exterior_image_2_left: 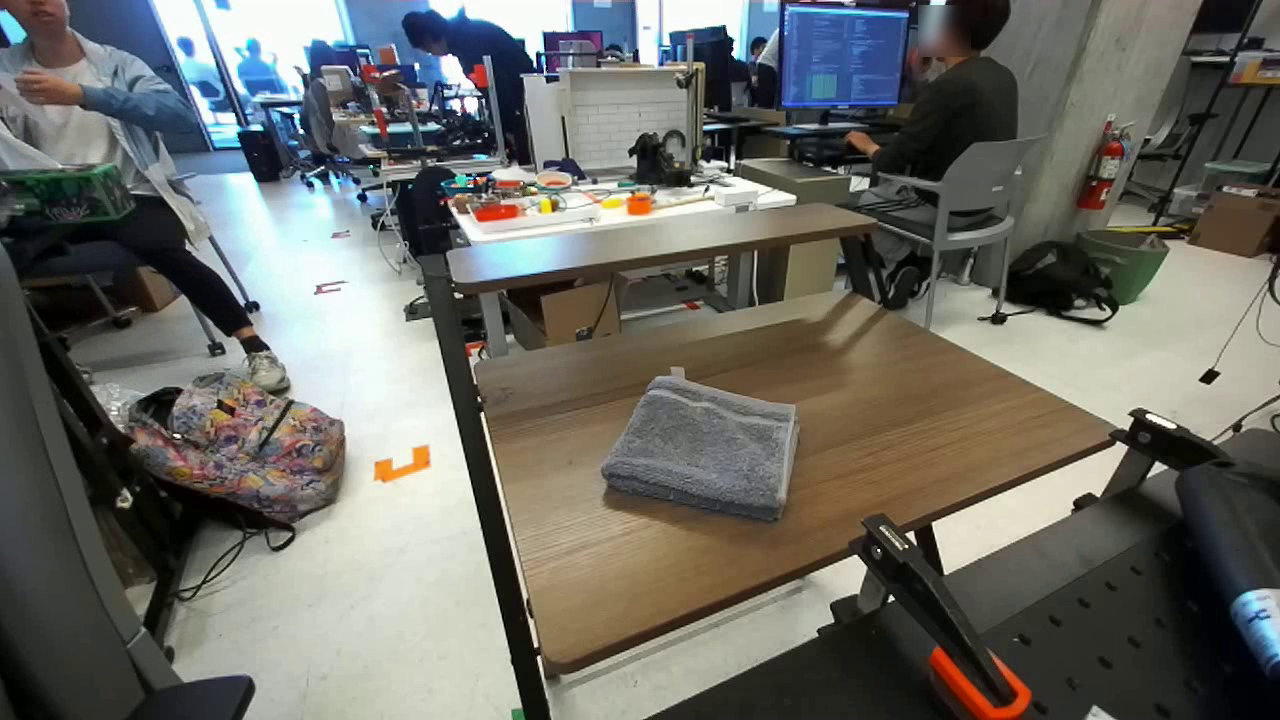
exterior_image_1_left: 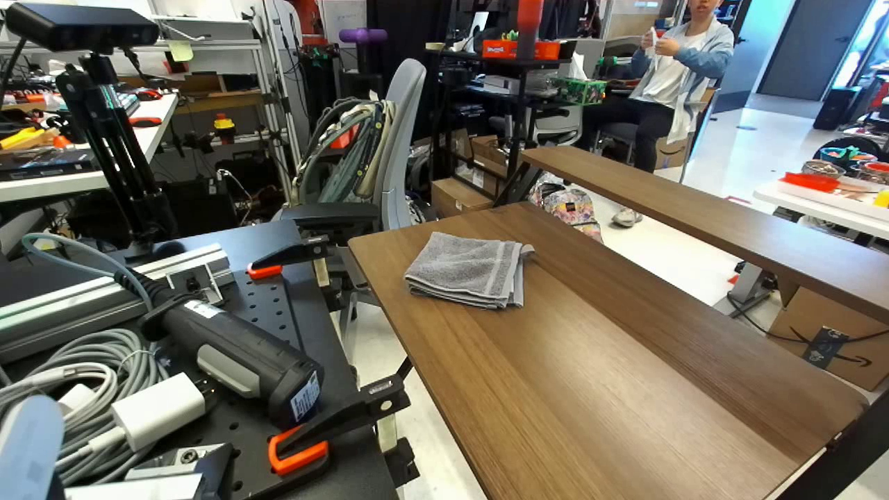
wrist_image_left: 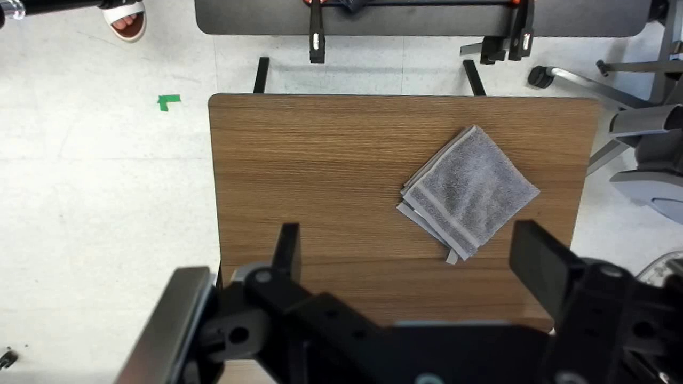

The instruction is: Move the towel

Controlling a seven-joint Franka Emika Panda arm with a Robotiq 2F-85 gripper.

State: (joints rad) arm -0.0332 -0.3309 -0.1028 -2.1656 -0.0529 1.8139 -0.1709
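Well, nearest of all in the wrist view, a gripper [wrist_image_left: 411,253] with two black fingers [wrist_image_left: 288,248] spread wide and only air in between. Up high, by the look of it, and well apart from the towel [wrist_image_left: 472,192] down below. Probably at the start of the job: no pinching, no lifting, no carrying yet. Left to do, by that guess: come down, pinch, move, let go. Hard to say where to set it down, with no place named in the job.

Next, a bit farther off, the towel itself, grey and fuzzy and soft-looking. Folded into a neat, flat square, a few layers thick. Turned like a diamond in the wrist view, with a smooth pale stripe near one side, lower layers peeking out past the top one, and a tiny light tag or loop [wrist_image_left: 452,257] at one corner, too small to tell which. Lying on a brown wooden table [wrist_image_left: 299,176], near the end by the grey office chair [exterior_image_1_left: 406,132] and not over any edge.

Just past the long side of the table, a black bench [wrist_image_left: 416,22] with clamps [wrist_image_left: 316,40] on its rim. Farther back, in both exterior views, a long brown shelf [exterior_image_1_left: 694,215], raised higher than the table. Way back, a sitting person [exterior_image_1_left: 667,83] in a pale blue jacket [exterior_image_1_left: 705,62].
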